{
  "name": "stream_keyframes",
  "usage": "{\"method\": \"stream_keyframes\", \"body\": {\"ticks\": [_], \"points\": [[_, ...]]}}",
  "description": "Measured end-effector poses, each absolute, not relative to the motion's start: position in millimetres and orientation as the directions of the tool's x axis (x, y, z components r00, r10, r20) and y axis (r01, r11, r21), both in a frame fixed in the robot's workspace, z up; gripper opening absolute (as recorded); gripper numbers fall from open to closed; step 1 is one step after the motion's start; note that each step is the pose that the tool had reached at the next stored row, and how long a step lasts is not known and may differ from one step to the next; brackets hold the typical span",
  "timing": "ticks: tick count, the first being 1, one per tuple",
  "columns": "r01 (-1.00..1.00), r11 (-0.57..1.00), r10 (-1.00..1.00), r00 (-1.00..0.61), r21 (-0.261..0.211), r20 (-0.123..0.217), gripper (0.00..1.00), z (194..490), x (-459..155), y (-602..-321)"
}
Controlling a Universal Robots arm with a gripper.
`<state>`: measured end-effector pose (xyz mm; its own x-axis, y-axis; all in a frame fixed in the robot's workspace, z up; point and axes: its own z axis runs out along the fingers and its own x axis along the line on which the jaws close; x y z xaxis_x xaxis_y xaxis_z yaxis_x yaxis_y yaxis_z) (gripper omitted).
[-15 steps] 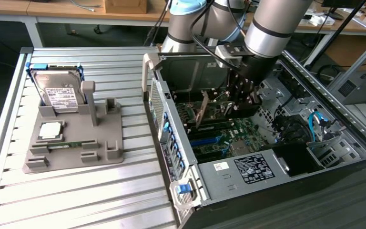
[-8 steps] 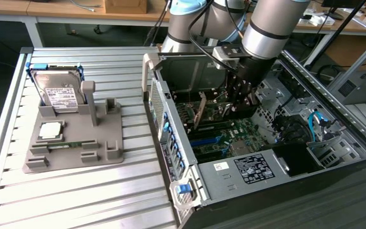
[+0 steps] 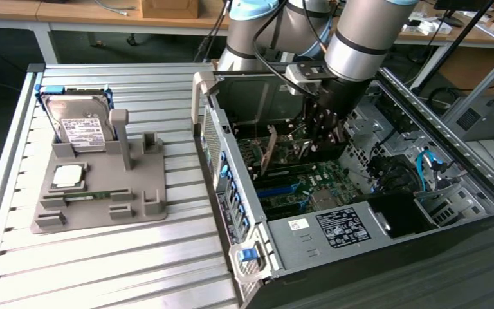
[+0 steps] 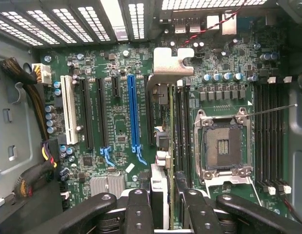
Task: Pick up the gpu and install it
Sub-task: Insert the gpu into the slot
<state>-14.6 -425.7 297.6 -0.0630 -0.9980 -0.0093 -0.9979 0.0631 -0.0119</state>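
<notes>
Gpu [image 4: 171, 62] edge-on between the jaws

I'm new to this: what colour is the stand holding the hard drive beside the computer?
The stand is plain grey; the exterior view shows it best.

You stand in a robotics lab: an open computer case [image 3: 298, 248] on a slatted metal bench [image 3: 101, 264], a robot arm [image 3: 363, 38], wooden desks [image 3: 84, 13] behind.
</notes>
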Motion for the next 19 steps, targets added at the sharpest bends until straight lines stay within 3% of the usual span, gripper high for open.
{"method": "stream_keyframes", "body": {"ticks": [19], "points": [[-0.998, 0.063, -0.998, -0.063, -0.012, -0.008, 0.3, 291, -26, -427]]}}
